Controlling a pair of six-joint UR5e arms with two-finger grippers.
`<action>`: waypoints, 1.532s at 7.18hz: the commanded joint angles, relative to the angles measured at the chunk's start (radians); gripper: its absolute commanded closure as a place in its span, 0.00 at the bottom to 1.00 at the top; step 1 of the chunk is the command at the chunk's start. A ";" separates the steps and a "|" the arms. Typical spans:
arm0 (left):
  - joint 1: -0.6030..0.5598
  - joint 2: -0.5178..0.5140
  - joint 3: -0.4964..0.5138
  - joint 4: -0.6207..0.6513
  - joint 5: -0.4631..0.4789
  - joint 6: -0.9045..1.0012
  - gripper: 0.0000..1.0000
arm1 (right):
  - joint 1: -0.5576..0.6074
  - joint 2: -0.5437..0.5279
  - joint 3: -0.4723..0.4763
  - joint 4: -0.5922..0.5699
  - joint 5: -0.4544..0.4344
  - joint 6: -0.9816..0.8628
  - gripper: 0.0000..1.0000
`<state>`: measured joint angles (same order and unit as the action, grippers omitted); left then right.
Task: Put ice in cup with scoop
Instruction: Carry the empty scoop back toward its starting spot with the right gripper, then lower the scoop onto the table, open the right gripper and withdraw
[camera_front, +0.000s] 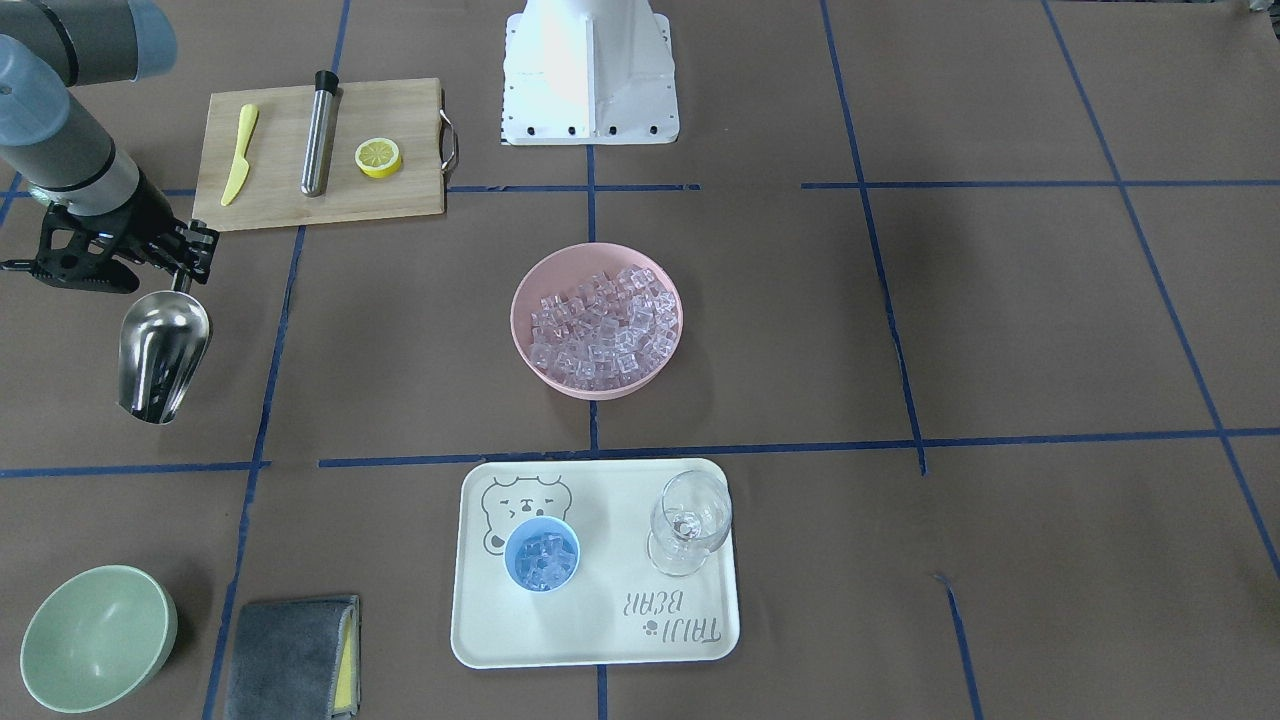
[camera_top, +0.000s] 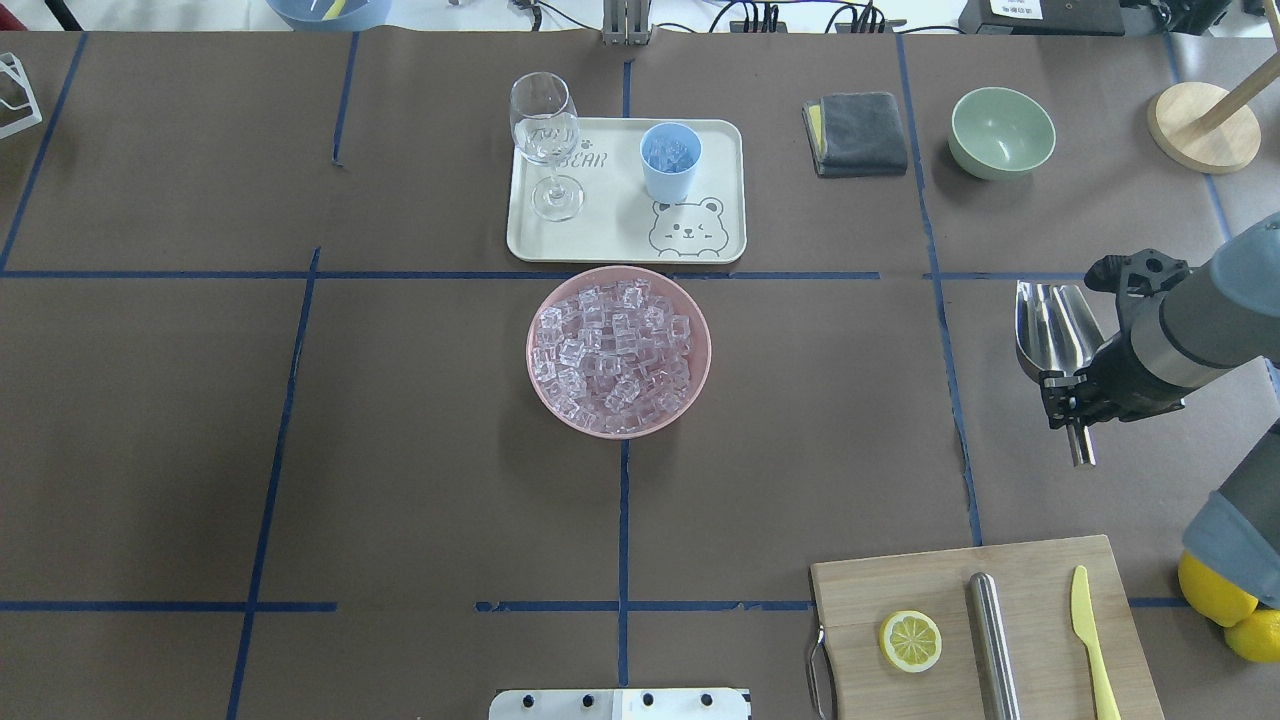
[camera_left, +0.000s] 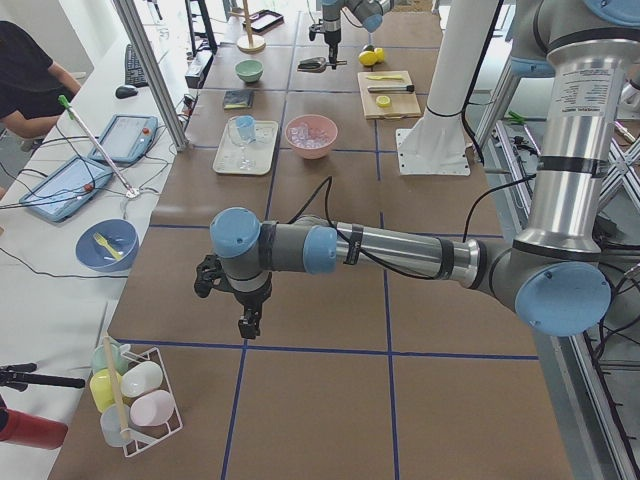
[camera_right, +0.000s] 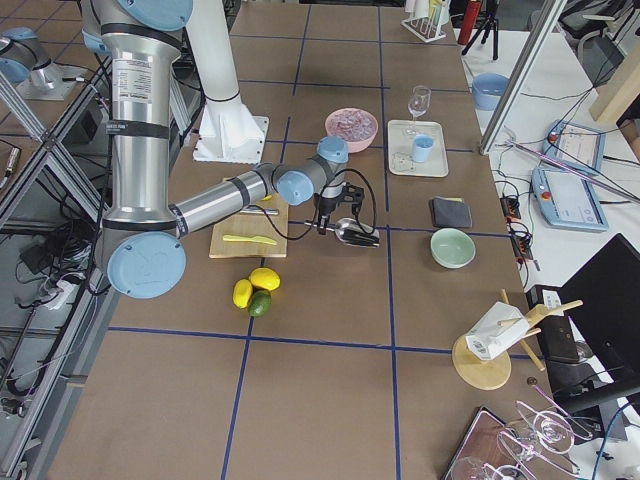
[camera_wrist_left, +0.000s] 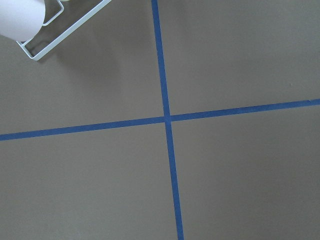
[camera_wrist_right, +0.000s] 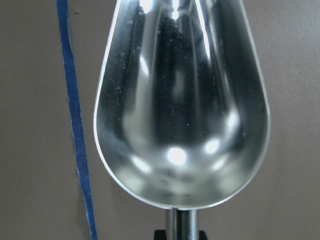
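Scoop (camera_wrist_right: 182, 110) trough fills the right wrist view: bare steel, no cubes in it, mouth pointing away from me.

Right pincer (camera_top: 1075, 400): clamped on the scoop's thin round handle just behind the trough, with the handle end poking out past my fingers. The scoop hangs low over bare table paper beside a blue tape line. Cannot tell whether it touches the paper.

Left pincer (camera_left: 245, 322): shows only from the side camera, so I cannot tell whether it is open or closed. It is parked well apart from the work.

Outward:
- ice (camera_top: 615, 345) is heaped in the pink bowl (camera_top: 706, 350) at table centre, well apart from the scoop.
- cup (camera_top: 669, 160) stands on the tray (camera_top: 600, 235) beyond the bowl, with some cubes already in it.
- wine glass (camera_top: 545, 130) stands on the same tray, near the cup.

Risks as I judge them:
1. The handle is round and slim. If I dig into the packed cubes, it may twist in my grip and tip the load out.
2. The pile is level with the bowl's rim, so a steep plunge could push cubes over the edge or shove the bowl.
3. The cup's mouth looks no wider than the trough. A fast pour would scatter cubes on the tray.
4. The cup is partly full, so a heaped scoop may overflow it.
5. A wide swing at the tray could clip the glass.
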<state>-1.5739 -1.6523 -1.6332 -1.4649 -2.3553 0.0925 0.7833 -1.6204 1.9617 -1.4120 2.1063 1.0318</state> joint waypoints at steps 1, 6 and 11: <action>0.000 -0.001 -0.004 0.000 0.001 -0.004 0.00 | -0.032 -0.002 -0.018 0.001 -0.006 0.022 1.00; 0.000 -0.006 -0.004 -0.002 0.001 -0.014 0.00 | -0.062 -0.021 -0.026 0.001 -0.009 -0.040 1.00; 0.000 -0.011 -0.004 -0.002 0.004 -0.014 0.00 | -0.061 -0.055 -0.018 0.002 -0.008 -0.150 0.00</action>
<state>-1.5739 -1.6627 -1.6362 -1.4665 -2.3528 0.0782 0.7224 -1.6742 1.9393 -1.4105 2.0983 0.8660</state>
